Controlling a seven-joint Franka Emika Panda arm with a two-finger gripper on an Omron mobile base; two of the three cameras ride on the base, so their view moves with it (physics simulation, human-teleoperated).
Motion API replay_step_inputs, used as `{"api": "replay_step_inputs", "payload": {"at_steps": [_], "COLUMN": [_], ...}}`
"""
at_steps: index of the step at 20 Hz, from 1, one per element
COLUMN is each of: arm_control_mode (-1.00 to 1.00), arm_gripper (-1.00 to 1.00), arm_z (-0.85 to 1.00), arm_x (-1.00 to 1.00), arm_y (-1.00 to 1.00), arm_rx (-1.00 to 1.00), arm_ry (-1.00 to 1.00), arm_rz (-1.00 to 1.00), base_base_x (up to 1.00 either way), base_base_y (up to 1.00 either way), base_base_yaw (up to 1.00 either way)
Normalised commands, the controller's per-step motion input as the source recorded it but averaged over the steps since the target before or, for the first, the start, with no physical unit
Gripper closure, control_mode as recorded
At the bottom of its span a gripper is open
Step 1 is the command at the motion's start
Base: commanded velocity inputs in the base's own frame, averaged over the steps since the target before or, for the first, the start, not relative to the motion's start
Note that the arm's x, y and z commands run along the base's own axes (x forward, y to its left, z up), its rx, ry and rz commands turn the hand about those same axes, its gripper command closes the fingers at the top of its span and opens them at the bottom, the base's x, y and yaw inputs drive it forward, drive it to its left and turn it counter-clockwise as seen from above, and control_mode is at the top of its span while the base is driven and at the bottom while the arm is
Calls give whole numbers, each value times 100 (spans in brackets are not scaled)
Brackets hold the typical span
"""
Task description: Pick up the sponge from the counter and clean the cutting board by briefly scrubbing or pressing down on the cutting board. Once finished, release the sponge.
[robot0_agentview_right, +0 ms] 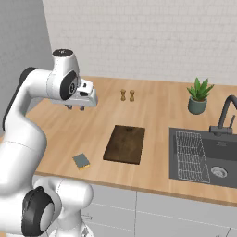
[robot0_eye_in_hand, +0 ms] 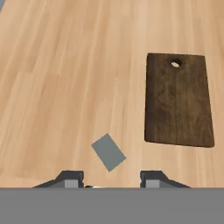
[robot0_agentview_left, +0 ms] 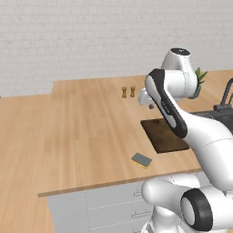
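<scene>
Gripper (robot0_eye_in_hand: pixel 111 178): fingers spread wide, holding nothing, raised above the counter (robot0_eye_in_hand: pixel 57 78). Sponge (robot0_eye_in_hand: pixel 108 152): flat near the front edge, grey-green side up, long axis skewed to the edge. Cutting board (robot0_eye_in_hand: pixel 178 101): just beside it, apart, long axis front-to-back, hanging hole at far end.

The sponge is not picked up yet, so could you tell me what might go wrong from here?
1. The sponge lies skewed to the open end effector high above it, so an unrotated descent could clip its corners.
2. It sits near the counter edge; a nudge could push it off.
3. The cutting board lies loose; scrubbing could slide it.
</scene>
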Motion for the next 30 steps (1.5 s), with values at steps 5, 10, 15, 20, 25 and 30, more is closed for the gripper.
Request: {"api": "replay_step_inputs", "payload": {"at_steps": [5,10,15,20,25,30], "arm_control_mode": [-100,-100,-100,-100,-100,-100], "arm_gripper": [-100,-100,-100,-100,-100,-100], "arm_z": [-21,-49,-39,-24,-60,-45], "arm_x": [-10,-12,-2,0,0,0], "arm_y": [0,5,20,19,2,0], "arm_rx": [0,-1,-9,-12,-14,-4], "arm_ry": [4,7,1,0,1,6], "arm_rz": [14,33,22,7,10,13], "base_base_x": [0,0,0,0,0,0], "base_base_y": [0,0,0,0,0,0], "base_base_yaw": [0,0,0,0,0,0]}}
